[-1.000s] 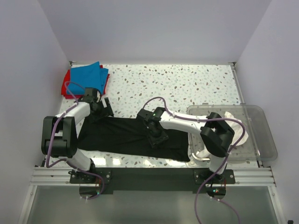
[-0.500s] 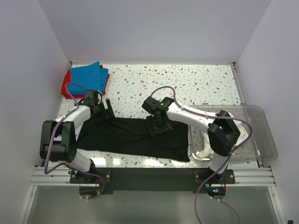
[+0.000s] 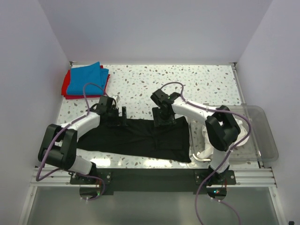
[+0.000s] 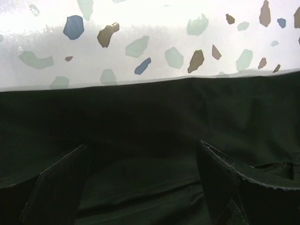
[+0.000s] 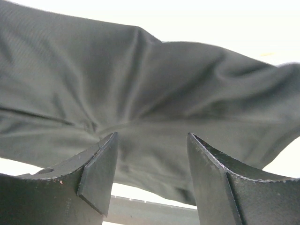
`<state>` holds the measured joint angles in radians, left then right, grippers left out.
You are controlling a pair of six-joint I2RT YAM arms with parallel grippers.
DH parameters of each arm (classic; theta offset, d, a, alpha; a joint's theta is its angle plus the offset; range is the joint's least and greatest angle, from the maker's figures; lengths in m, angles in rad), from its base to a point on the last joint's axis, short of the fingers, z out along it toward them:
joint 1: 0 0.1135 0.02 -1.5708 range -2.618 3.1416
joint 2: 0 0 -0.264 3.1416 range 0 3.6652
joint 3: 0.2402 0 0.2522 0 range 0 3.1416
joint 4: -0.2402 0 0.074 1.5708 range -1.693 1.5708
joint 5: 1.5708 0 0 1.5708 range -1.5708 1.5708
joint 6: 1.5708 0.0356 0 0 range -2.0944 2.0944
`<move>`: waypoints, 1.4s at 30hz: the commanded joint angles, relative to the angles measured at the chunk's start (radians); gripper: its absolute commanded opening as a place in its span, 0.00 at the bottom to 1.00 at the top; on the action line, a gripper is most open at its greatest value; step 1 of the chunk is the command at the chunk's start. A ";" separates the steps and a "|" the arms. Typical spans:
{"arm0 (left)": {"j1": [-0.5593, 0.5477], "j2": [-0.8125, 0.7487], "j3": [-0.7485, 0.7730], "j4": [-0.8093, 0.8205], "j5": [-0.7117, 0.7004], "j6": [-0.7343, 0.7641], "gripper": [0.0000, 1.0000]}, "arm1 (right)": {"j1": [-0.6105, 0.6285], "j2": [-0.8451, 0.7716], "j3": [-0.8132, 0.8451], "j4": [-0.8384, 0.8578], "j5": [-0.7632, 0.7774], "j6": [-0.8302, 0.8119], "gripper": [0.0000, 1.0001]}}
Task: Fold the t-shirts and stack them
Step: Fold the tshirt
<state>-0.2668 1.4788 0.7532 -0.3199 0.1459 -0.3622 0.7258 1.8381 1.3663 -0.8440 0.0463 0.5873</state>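
Cloth of a plain black short-sleeved t-shirt lies spread in a long band across the near part of the white speckled table in the top view. The left gripper sits at the far edge of that shirt, and the right gripper sits on the same edge, off to the left gripper's right. A folded bright blue t-shirt rests on a folded red t-shirt, well beyond the left gripper and to its left. To the right of the right gripper, a clear plastic bin holds a crumpled white t-shirt.

From the left wrist, the left gripper is released, its jaws spread wide with both dark fingers low over the black t-shirt. Nothing is caught between them. The shirt's straight edge runs just ahead of the fingertips, and bare speckled table lies past it.

From the right wrist, the right gripper has its jaws apart and pinches no cloth. The black t-shirt fills the space ahead of the fingers, and its creases gather toward a point just in front of the left-hand finger.
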 commanded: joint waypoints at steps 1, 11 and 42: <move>-0.020 0.024 -0.057 0.036 0.047 -0.003 0.96 | -0.017 0.048 -0.012 0.059 -0.017 0.017 0.63; -0.023 0.155 -0.026 0.038 0.047 -0.093 0.96 | -0.092 0.194 0.070 0.094 0.013 -0.006 0.64; -0.037 -0.081 -0.028 -0.070 0.063 -0.253 1.00 | -0.220 0.810 1.056 0.066 -0.031 -0.162 0.77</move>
<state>-0.2916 1.4605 0.7460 -0.3107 0.1295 -0.6422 0.5224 2.6015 2.4344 -0.8825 0.1001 0.4286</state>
